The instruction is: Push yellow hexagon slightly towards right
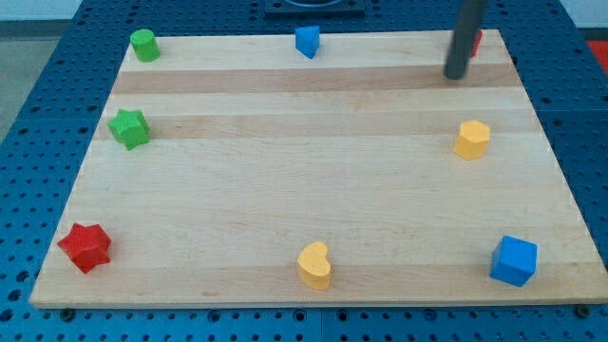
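Note:
The yellow hexagon [472, 139] sits near the right edge of the wooden board [304, 180], a little above mid-height. My tip [456, 75] is at the view's top right, above the hexagon and slightly to its left, apart from it by a clear gap. The rod rises out of the top of the view and partly hides a red block [477, 39] at the board's top right corner.
A yellow heart [314, 265] lies at bottom centre, a blue cube [514, 260] at bottom right, a red star [85, 247] at bottom left, a green star [128, 127] at left, a green cylinder [144, 45] at top left, a blue block [307, 41] at top centre.

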